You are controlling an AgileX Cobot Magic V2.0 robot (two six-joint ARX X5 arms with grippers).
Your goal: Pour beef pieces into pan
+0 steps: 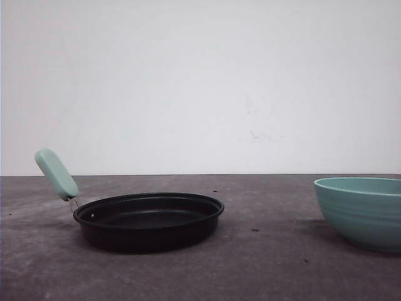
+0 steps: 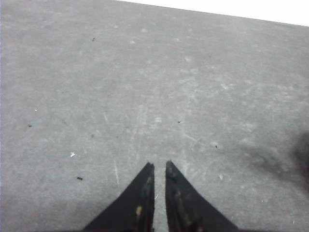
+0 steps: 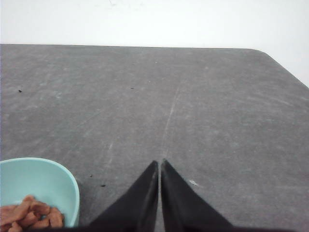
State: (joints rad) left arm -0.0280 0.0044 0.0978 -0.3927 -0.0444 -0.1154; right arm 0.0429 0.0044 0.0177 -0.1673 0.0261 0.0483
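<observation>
One pan (image 1: 148,221) — black, mint handle, left of centre on the grey table (image 1: 269,263), nothing inside. One teal bowl (image 1: 363,210) at far right, holding the beef pieces (image 3: 29,212). Two grippers — left gripper (image 2: 159,166) and right gripper (image 3: 160,163), tips nearly together, clamping nothing.
</observation>
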